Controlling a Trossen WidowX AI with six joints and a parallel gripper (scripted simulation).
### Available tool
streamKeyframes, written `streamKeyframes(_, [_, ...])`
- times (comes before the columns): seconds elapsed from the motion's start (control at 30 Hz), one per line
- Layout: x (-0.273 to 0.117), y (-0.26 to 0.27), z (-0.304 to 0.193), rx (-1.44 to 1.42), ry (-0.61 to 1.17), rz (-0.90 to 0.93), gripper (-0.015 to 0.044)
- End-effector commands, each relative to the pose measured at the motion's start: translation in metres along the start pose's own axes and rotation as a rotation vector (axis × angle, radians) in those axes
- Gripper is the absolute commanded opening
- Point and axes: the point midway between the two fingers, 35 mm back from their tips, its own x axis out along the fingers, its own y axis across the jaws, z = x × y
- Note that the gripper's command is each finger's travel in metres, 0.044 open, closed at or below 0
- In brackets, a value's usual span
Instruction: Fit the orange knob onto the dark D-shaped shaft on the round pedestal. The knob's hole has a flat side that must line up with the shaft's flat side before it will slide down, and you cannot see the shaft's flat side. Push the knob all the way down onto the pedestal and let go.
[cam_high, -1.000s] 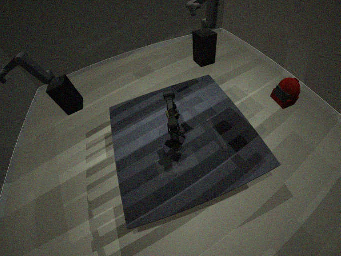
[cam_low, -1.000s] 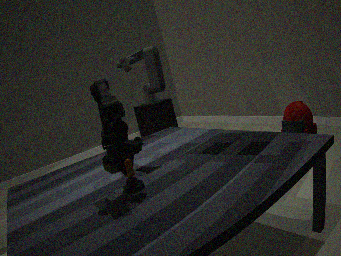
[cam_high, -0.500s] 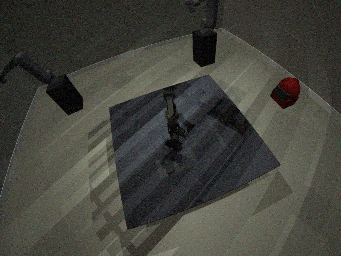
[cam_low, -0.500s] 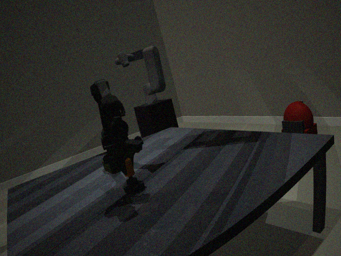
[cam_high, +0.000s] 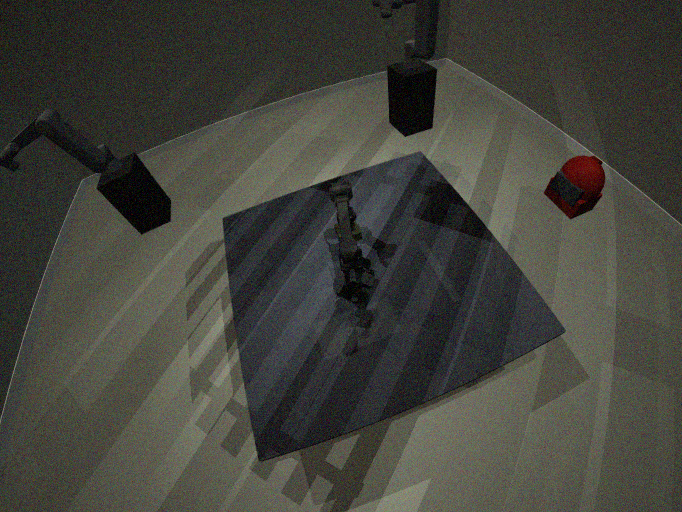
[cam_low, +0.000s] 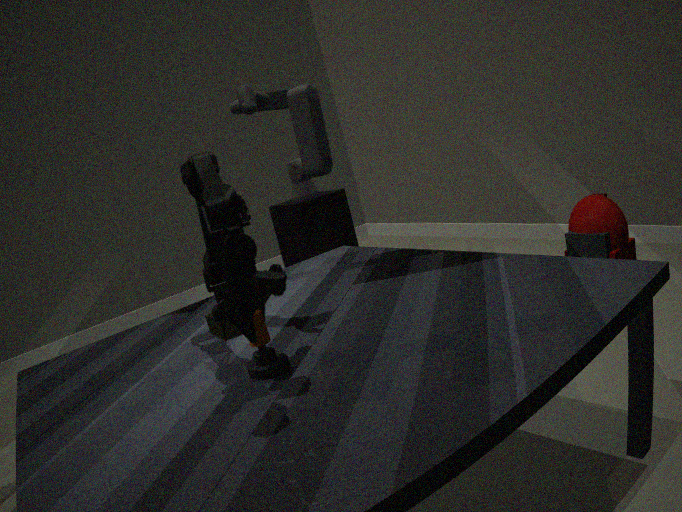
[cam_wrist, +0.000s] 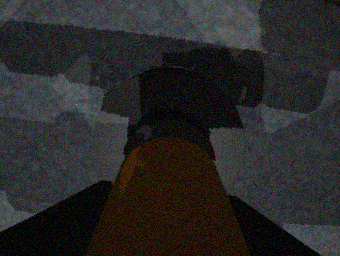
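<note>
The orange knob is held upright, slightly tilted in the exterior view. My gripper is shut on it, with one dark finger on each side in the wrist view. The round dark pedestal stands on the table directly below the knob. A narrower dark part shows between the knob's lower end and the pedestal's base. I cannot tell whether it is bare shaft or a raised collar. The knob's hole and the shaft's flat side are hidden. In the top view the arm hides the knob.
The dark blue-grey table carries the arm and strong striped shadows. Two other arms on black blocks stand beyond the table. A red rounded object stands on the floor past the table's edge.
</note>
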Motion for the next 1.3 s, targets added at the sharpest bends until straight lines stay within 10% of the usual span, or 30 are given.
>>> streamKeyframes(0.0, [0.0002,-0.0012,0.0006,-0.005,0.001,-0.003,0.0000])
streamKeyframes(1.27, [0.0003,-0.0013,0.0003,-0.215,0.001,-0.003,0.0000])
